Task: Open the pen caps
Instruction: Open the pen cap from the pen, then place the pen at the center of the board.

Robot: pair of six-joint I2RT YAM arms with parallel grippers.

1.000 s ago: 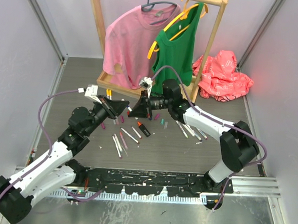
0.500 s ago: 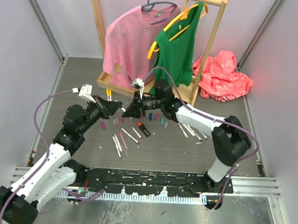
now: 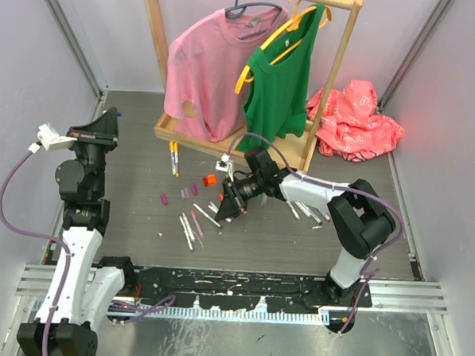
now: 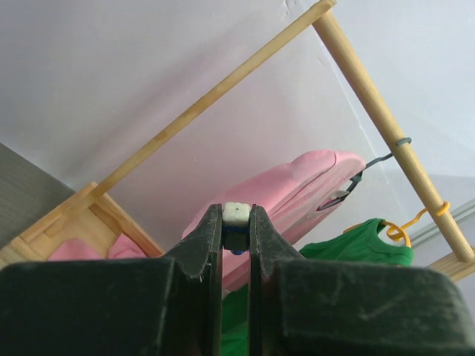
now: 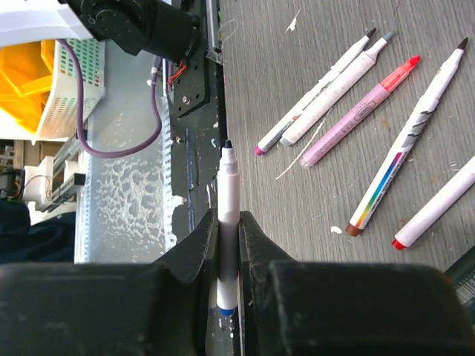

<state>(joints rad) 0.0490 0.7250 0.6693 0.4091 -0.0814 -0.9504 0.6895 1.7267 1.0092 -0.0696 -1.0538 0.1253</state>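
My left gripper [image 3: 106,122] is raised at the far left, away from the table's middle. In the left wrist view it [image 4: 236,231] is shut on a small pen cap [image 4: 237,215] with a white end and blue trim. My right gripper [image 3: 227,204] is low over the scattered markers. In the right wrist view it [image 5: 228,222] is shut on an uncapped white marker barrel [image 5: 228,182] with a dark tip and a blue end. Loose pen caps lie on the table: an orange one [image 3: 210,179], a purple one [image 3: 164,198] and pink ones [image 3: 186,193].
Several uncapped markers [image 3: 188,230] lie left of my right gripper and more [image 3: 306,207] lie under the right arm; some show in the right wrist view [image 5: 319,96]. A wooden clothes rack [image 3: 175,129] with a pink and a green shirt stands behind. Red cloth [image 3: 354,120] lies at back right.
The grippers were together over the table's middle. The left arm has swung far left and up with the cap. The right gripper has dropped toward the markers with the barrel.
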